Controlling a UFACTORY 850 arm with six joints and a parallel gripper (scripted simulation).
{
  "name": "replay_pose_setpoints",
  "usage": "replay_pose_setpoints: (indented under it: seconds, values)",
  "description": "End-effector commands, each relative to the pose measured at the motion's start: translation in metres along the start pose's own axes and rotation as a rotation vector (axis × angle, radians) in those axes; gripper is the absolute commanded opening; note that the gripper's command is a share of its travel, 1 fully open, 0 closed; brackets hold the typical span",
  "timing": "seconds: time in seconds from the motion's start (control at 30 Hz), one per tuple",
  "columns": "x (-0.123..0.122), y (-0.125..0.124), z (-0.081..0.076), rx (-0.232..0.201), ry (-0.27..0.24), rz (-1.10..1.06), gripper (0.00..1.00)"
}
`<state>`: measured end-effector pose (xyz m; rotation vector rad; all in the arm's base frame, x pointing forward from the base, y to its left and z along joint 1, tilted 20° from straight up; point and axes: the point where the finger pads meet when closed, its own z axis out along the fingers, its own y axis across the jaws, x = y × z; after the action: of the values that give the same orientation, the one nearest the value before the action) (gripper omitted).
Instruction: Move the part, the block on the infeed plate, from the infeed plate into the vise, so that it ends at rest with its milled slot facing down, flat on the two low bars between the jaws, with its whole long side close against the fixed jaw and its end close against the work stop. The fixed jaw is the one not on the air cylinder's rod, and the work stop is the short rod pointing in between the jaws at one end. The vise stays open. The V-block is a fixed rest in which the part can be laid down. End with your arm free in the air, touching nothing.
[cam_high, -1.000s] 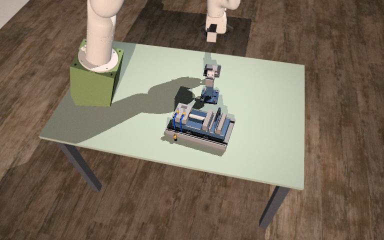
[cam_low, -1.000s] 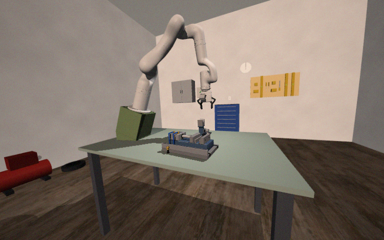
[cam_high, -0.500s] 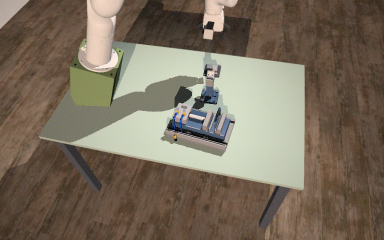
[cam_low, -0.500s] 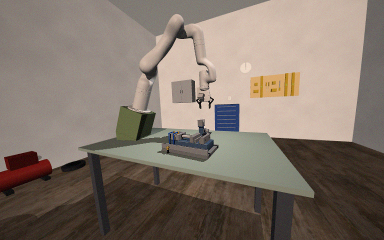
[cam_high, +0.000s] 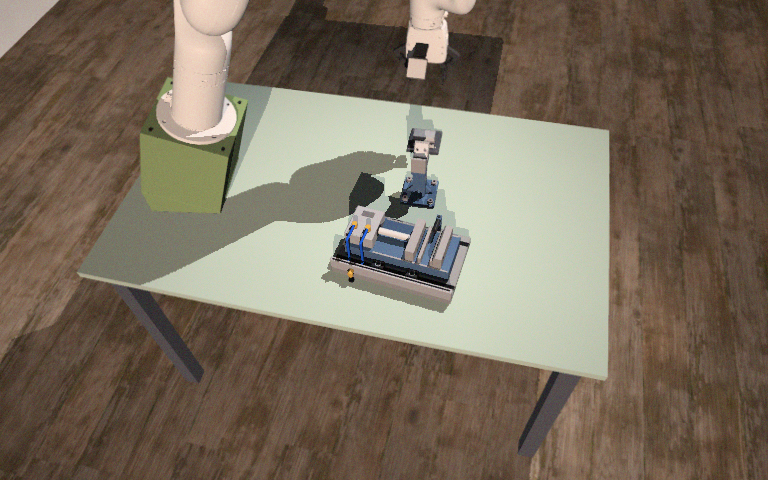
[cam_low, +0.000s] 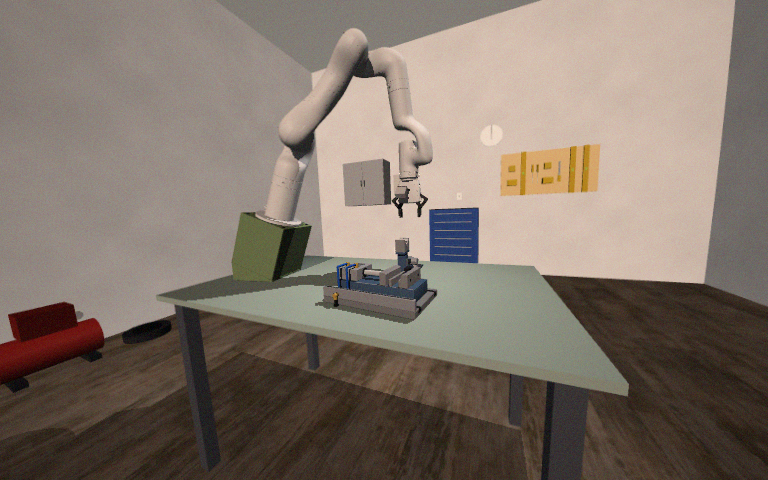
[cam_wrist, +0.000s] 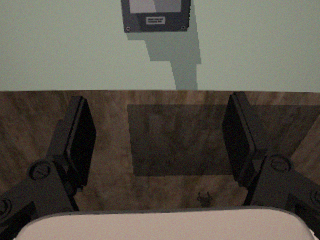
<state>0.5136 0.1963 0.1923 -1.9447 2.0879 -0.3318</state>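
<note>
The part (cam_high: 420, 148) is a light grey block lying on the dark infeed plate (cam_high: 424, 138). The plate seems to sit raised on a grey post over a blue bolted base (cam_high: 420, 192). The vise (cam_high: 399, 249) stands open in the middle of the table, with the air cylinder (cam_high: 362, 226) at its left. The fixed jaw (cam_high: 441, 247) is at its right. My gripper (cam_low: 409, 210) is open and empty. It hangs high over the floor just past the table's far edge (cam_wrist: 160, 140).
The arm's green base block (cam_high: 189, 152) stands on the table's far left corner. A small yellow and black button (cam_high: 350, 275) sits at the vise's front left. A dark post (cam_high: 439, 229) rises at the far end of the jaws.
</note>
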Motion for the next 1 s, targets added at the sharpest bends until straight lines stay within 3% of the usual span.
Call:
replay_pose_setpoints:
  seconds: [0.0,0.97]
  values:
    - [-0.0004,-0.0008,-0.0006,0.001,-0.001,0.000,0.89]
    - [-0.0004,-0.0007,0.0036,0.003,0.000,0.000,0.89]
